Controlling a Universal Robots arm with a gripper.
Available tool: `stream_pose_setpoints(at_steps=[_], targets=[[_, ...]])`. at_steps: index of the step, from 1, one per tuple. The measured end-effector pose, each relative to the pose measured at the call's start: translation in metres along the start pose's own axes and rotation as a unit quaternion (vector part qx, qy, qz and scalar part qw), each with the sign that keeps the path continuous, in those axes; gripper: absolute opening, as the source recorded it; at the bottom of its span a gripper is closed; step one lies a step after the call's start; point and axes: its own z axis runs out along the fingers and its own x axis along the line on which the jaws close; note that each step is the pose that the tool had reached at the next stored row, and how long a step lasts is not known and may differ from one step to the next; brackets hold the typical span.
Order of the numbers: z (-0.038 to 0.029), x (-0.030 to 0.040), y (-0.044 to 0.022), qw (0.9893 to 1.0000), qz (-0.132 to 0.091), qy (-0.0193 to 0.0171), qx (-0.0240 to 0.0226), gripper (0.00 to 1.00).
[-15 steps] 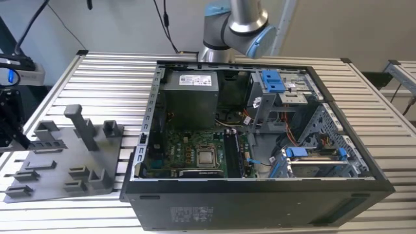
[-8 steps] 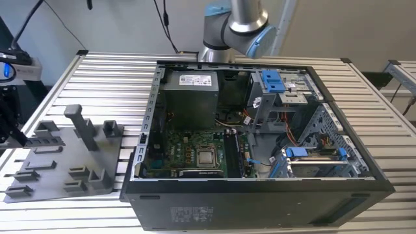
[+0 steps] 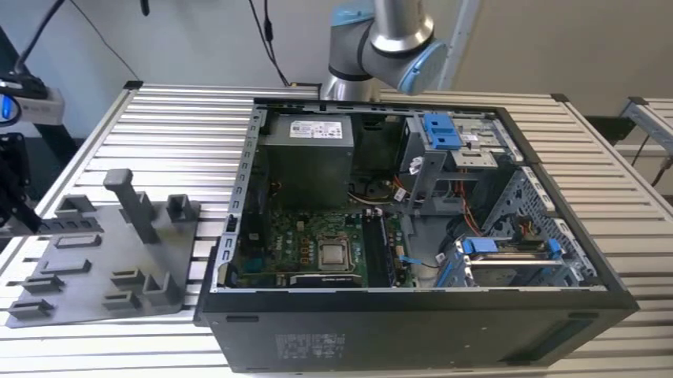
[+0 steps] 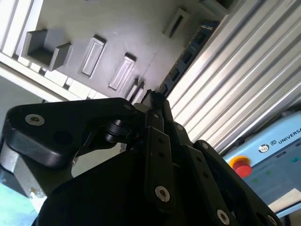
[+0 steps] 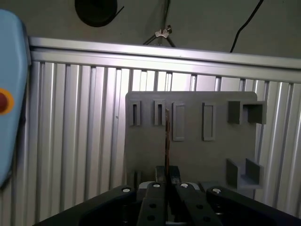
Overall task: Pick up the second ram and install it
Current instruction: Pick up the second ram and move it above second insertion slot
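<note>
My gripper [image 5: 167,175] is shut on the second ram [image 5: 167,139], a long thin stick seen edge-on in the first wrist view, sticking out from between the black fingers. In the second wrist view the ram [image 4: 188,54] shows its dark blue board and dark chips, running away from the gripper [image 4: 153,101] over the edge of the grey fixture plate [image 4: 122,28]. The ram hangs above the plate [image 5: 193,150]; I cannot tell whether it touches it. In the exterior view the gripper [image 3: 13,189] is a dark shape at the far left edge, beside the plate [image 3: 94,276].
The open computer case [image 3: 421,307] lies on the ribbed aluminium table [image 3: 179,118], to the exterior view's right of the plate. Inside are the green motherboard [image 3: 315,252] and dark memory slots [image 3: 377,252]. Upright posts [image 3: 131,201] rise from the plate. A blue pendant with a red button [image 4: 242,167] lies nearby.
</note>
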Motion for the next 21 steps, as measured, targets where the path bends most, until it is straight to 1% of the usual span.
stream_pose_setpoints(at_steps=[13, 21], targets=[[-0.0042, -0.0001, 0.0000, 1.0000, 0.000, 0.0000, 0.0000, 0.14], [-0.0088, -0.0002, -0.0001, 1.0000, 0.000, -0.0001, 0.0001, 0.14]])
